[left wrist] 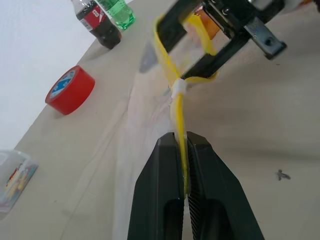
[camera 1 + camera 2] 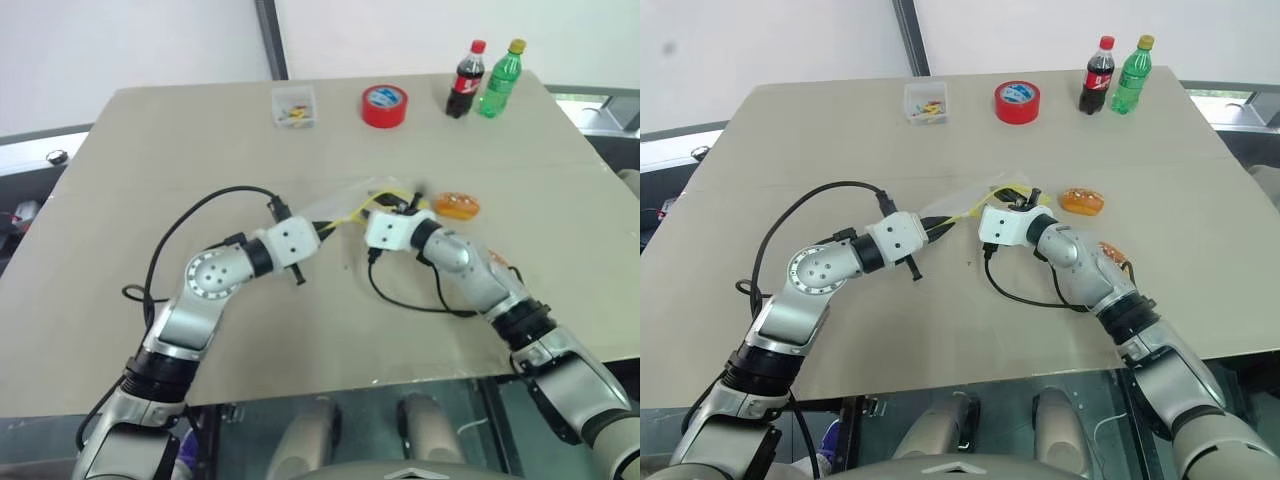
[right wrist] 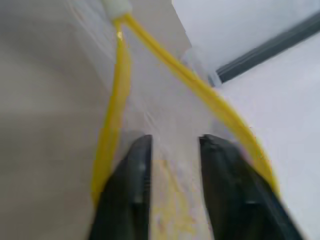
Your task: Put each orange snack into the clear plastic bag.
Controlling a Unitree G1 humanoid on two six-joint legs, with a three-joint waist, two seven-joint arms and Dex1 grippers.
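Two snacks (image 2: 1081,202) — beside right pincer (image 2: 1032,200) and arm

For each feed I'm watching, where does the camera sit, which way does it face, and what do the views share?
Left and right eye views: head, facing down over both arms at the table, two orange snacks and red tape roll.
Left wrist view: along the left gripper, shut on the clear plastic bag's yellow strip.
Right wrist view: along the right gripper, open inside the bag's mouth.
Shared: the bag; tape in three.
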